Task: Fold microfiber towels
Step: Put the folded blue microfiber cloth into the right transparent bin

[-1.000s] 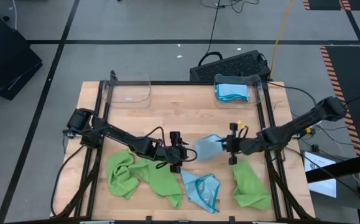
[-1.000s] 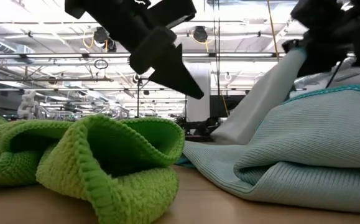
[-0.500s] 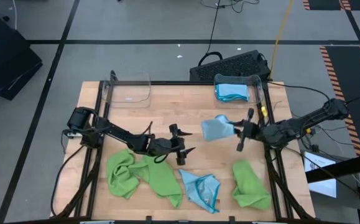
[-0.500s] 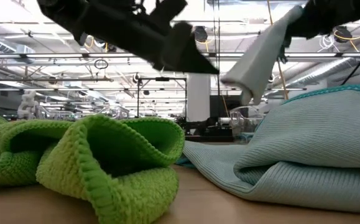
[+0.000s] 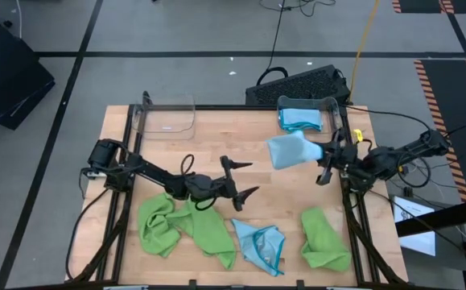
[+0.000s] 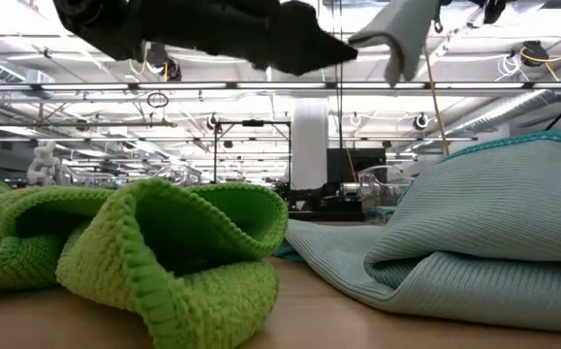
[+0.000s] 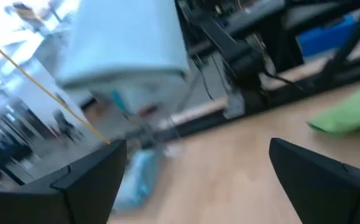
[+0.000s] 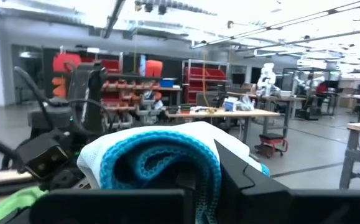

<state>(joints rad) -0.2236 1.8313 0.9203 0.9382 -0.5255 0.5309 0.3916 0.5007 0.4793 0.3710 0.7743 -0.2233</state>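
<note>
Above the bench's right edge, right gripper (image 5: 324,158) pinching a light blue towel (image 5: 287,150), folded, hanging limp, left gripper (image 5: 242,179) jaws wide, empty.

Bright overhead lights, soft shadows, left wrist view motion-blurred

Two green towels on the table: a big crumpled one (image 5: 186,228) front left, a smaller one (image 5: 323,239) front right. Three blue towels: one bunched (image 5: 261,245) at front middle, one (image 5: 291,150) held up in the air, one (image 5: 299,118) in the back right bin. Two clear bins: left (image 5: 167,115) and right (image 5: 333,113). Two arms, two grippers: left (image 5: 241,179), right (image 5: 327,158).
</note>
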